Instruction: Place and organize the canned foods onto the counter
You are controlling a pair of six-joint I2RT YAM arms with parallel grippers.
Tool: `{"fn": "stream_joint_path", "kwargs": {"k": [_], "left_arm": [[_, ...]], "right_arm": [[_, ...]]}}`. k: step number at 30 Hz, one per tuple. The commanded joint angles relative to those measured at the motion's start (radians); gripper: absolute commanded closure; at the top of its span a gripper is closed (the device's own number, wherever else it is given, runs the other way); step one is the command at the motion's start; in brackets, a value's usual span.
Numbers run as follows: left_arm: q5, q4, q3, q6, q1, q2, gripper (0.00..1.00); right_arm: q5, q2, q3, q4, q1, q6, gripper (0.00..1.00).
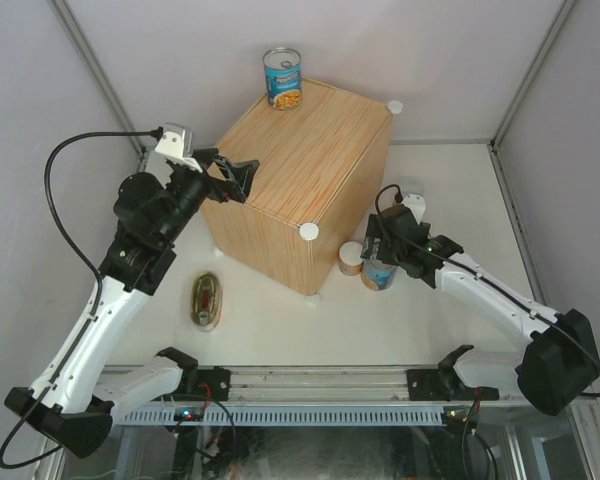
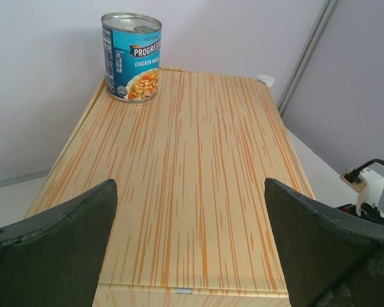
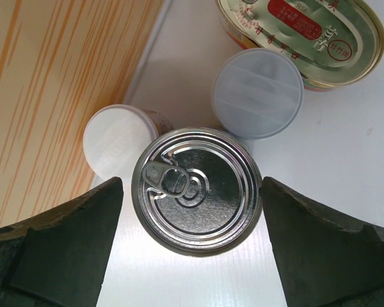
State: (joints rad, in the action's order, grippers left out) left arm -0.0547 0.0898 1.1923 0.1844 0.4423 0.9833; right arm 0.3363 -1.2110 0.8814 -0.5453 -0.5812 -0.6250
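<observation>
Right hand [image 3: 191, 198] spread around a tall metal can [image 3: 197, 188]

Seen from straight above, the can's silver pull-tab lid fills the space between the two dark fingers [image 3: 51, 249], with a thin gap on the left and the right finger almost at its rim. Just behind it stand a white-lidded small can [image 3: 115, 144] and a pale-lidded small can [image 3: 257, 93]. Beyond them an oval tin [image 3: 301, 32] with red print lies on the white tabletop [image 3: 345, 179]. The counter [image 3: 51, 83] shows its wood-grain side at the left.

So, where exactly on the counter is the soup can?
In the top view, the soup can stands upright on the far corner of the counter.
</observation>
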Motion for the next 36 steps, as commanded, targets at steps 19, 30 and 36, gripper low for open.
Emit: {"fn": "stream_joint_path", "kwargs": {"k": [19, 30, 36], "left_arm": [[0.014, 0.004, -0.005, -0.006, 0.029, -0.019, 0.00], [0.048, 0.014, 0.002, -0.014, 0.035, -0.024, 0.00], [0.063, 0.014, 0.001, -0.015, 0.080, -0.020, 0.00]], "right_arm": [[0.117, -0.005, 0.087, -0.113, -0.066, 0.003, 0.04], [0.150, 0.028, 0.092, -0.134, -0.066, 0.024, 0.04], [0.125, 0.022, 0.077, -0.118, -0.066, 0.033, 0.03]]}}
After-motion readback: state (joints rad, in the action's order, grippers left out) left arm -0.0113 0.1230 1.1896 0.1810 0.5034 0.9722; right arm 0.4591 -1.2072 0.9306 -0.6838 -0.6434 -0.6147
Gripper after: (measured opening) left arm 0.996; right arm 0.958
